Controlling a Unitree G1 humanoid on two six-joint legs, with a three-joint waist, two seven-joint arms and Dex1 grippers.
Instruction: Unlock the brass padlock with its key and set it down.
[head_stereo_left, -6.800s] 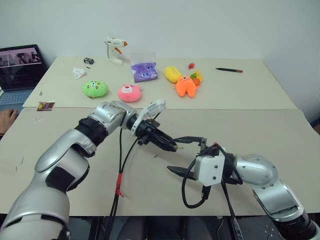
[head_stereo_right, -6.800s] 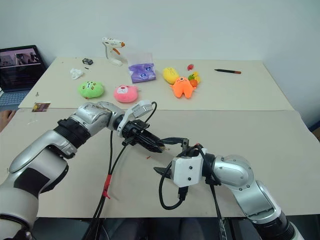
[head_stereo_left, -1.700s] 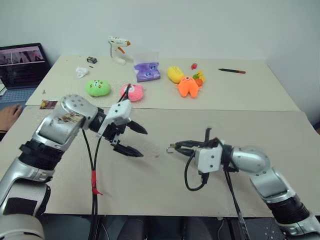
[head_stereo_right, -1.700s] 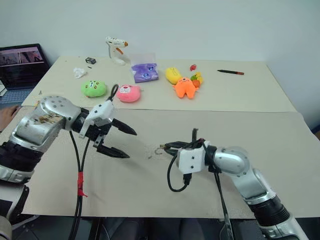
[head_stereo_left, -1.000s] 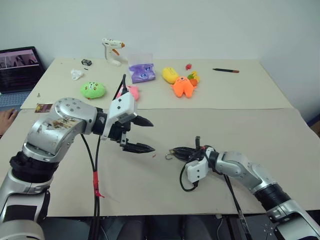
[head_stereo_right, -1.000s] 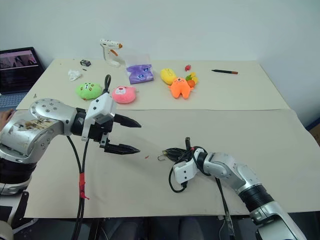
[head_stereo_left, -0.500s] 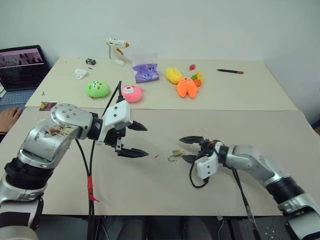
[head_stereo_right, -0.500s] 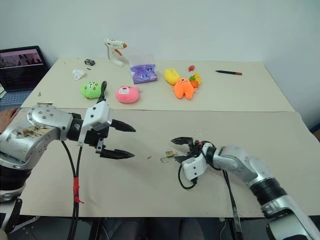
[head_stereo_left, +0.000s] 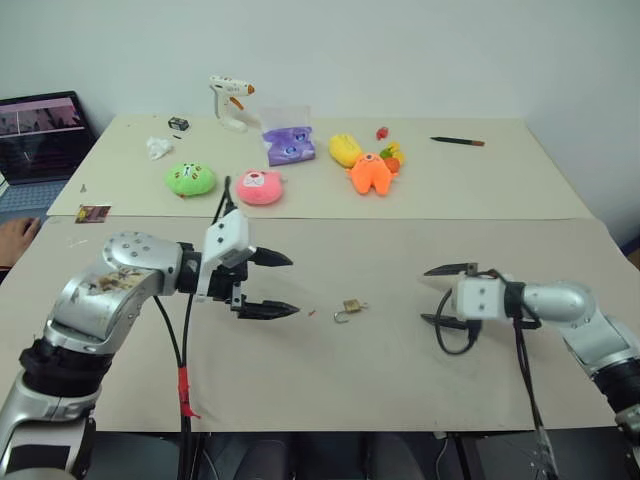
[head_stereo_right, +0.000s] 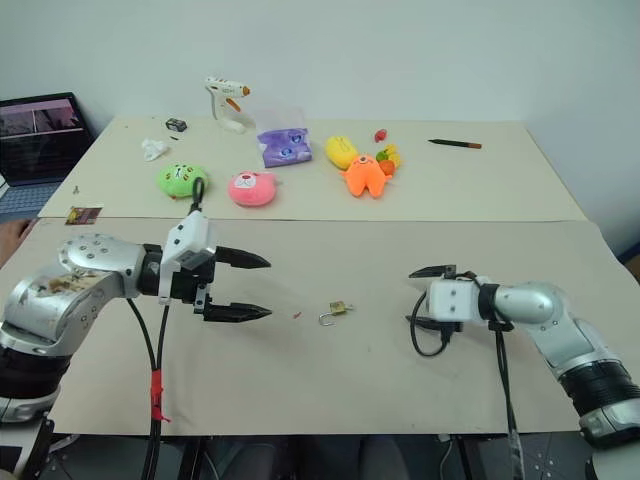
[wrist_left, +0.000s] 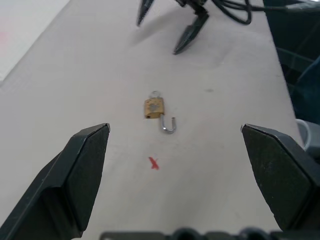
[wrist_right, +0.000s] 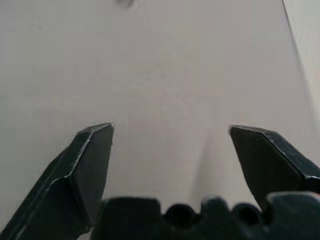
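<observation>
Here the left gripper hovered over the table with its two black fingers spread wide and nothing between them, its tips pointing toward the brass padlock but well short of it. The right gripper was likewise spread wide and empty, held low over the table off to the padlock's other side and apart from it. The padlock lay flat on the table between the two grippers with its shackle swung open, touched by neither, and a tiny red scrap lay just beside it.
</observation>
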